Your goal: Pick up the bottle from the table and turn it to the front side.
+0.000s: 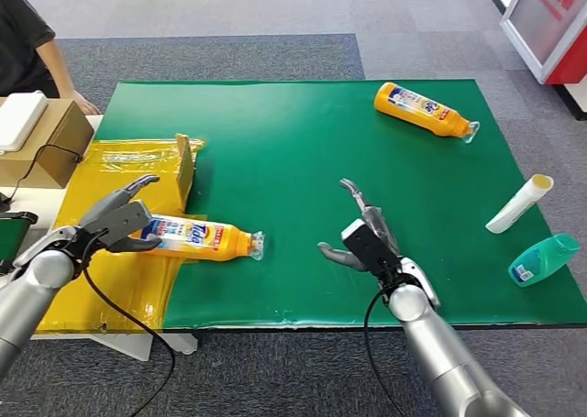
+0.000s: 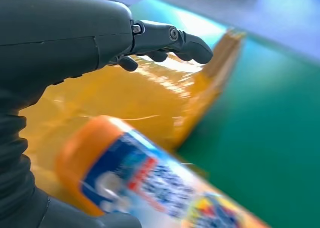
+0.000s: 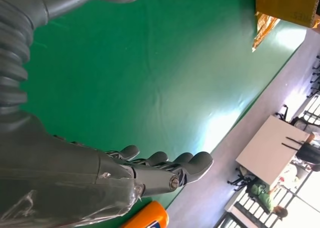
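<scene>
Lying on its side at the near left of the green worktop (image 1: 312, 151), partly over yellow plastic sheeting (image 1: 117, 279): an orange plastic detergent bottle with a blue-and-white label (image 1: 201, 236), clear cap pointing right. Left robot hand (image 1: 117, 220) at the bottle's base, fingers spread around it, firm grip not discernible. Right robot hand (image 1: 363, 238) spread and empty above the near middle; a second orange bottle (image 1: 424, 110) lying far right.

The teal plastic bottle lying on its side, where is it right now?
In the head view the teal plastic bottle lies at the green mat's near right corner, just nearer than the white tube and well right of the right hand.
</scene>
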